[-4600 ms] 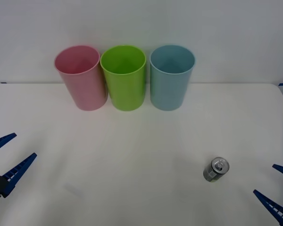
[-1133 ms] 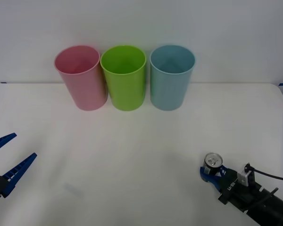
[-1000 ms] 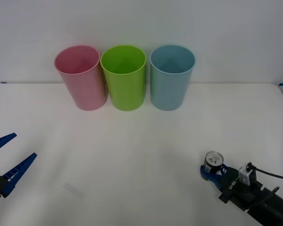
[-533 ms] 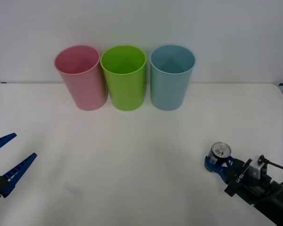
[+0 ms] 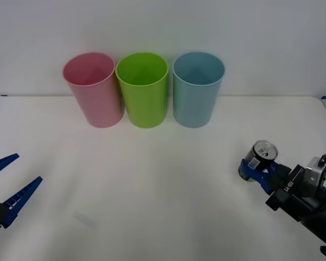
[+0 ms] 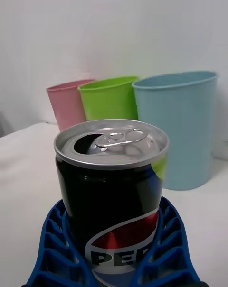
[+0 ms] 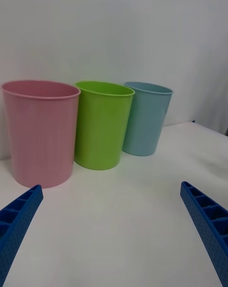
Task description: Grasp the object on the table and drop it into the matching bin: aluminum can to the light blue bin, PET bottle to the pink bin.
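Note:
The aluminum can (image 5: 261, 156) (image 6: 111, 192), dark-sided with a shiny pull-tab top, stands upright in my right gripper (image 5: 256, 168) (image 6: 111, 256), whose blue fingers (image 6: 57, 249) are shut on it, lifted above the white table (image 5: 163, 179) at the right. The light blue bin (image 5: 197, 88) (image 6: 178, 128) (image 7: 146, 117) stands at the back, rightmost of three, well ahead and left of the can. The pink bin (image 5: 94, 88) (image 6: 69, 102) (image 7: 39, 130) is leftmost. My left gripper (image 5: 5, 190) (image 7: 111, 242) hangs open at the front left, holding nothing.
A green bin (image 5: 143, 88) (image 6: 109, 97) (image 7: 103, 123) stands between the pink and light blue ones, all three in a row near the table's back edge. A white wall rises behind them. Bare table lies between the grippers and the bins.
My right gripper came in from the right corner, shut on the can, and has lifted it up and rightward over the last second. The left arm has not moved.

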Robot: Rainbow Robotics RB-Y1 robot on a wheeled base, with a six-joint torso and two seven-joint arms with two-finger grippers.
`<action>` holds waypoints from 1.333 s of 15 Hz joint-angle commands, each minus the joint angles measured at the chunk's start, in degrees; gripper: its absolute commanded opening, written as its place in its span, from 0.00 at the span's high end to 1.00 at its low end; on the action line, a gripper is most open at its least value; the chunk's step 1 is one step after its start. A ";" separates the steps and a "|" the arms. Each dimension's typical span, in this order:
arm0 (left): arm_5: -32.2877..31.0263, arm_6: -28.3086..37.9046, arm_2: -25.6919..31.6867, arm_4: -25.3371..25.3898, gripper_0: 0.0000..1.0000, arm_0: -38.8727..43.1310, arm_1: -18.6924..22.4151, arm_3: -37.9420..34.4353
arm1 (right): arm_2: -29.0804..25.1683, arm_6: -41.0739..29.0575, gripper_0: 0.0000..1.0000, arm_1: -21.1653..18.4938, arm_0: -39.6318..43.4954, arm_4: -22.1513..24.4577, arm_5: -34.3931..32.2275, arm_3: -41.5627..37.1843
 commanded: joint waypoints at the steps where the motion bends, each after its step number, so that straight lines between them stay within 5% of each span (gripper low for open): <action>1: 0.00 0.00 0.00 0.00 0.00 0.00 0.00 0.00 | 0.17 -5.71 1.00 -0.99 -0.61 0.03 2.89 -4.11; 11: 0.00 0.00 0.00 0.00 0.00 0.00 0.00 0.00 | 0.17 -21.80 1.00 -2.83 -14.06 4.60 5.35 -5.52; 20: 0.00 0.00 0.00 0.00 0.00 0.00 0.00 0.00 | 9.93 -34.81 1.00 -2.48 -28.12 16.55 26.79 -3.59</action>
